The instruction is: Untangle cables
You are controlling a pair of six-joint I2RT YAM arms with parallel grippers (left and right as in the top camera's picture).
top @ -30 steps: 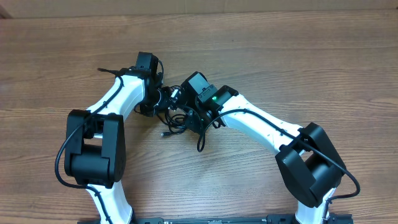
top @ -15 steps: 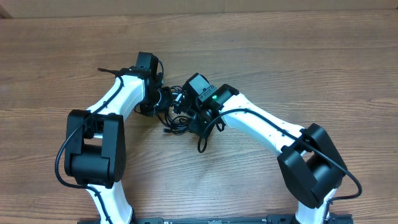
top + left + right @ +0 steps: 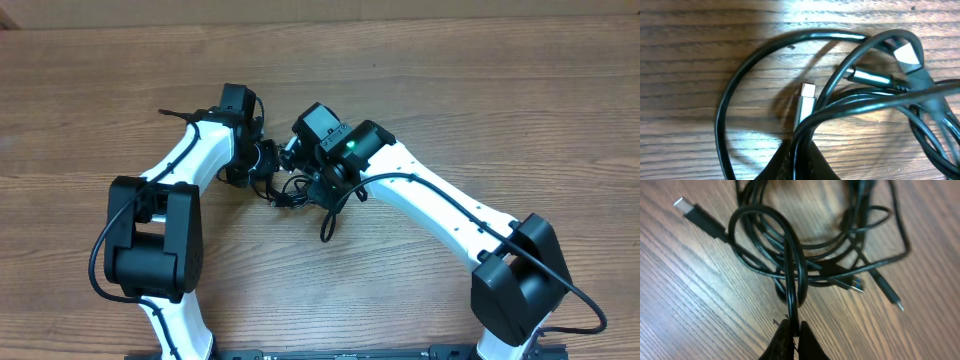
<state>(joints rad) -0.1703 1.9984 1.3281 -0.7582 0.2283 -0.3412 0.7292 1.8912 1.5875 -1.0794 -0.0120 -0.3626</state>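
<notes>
The cables (image 3: 290, 190) are a knot of thin black cords on the wooden table between my two arms. In the left wrist view the cables (image 3: 855, 95) loop and cross, with silver plug ends (image 3: 805, 100) lying among them. My left gripper (image 3: 799, 160) is shut on a cable strand at the bottom of that view. In the right wrist view the tangle (image 3: 805, 255) has a silver-tipped plug (image 3: 685, 207) at upper left. My right gripper (image 3: 794, 332) is shut on a cable loop. In the overhead view both grippers, left (image 3: 268, 160) and right (image 3: 318, 185), meet over the knot.
The table is bare wood (image 3: 500, 100) all around. One loose cable end (image 3: 325, 228) trails toward the front. The white arms (image 3: 440, 210) with their own thicker black wires flank the knot.
My right arm has swung upward and back, drawing its gripper and the held strand slightly away from the left gripper. The knot has bunched tighter. The left arm has stayed put.
</notes>
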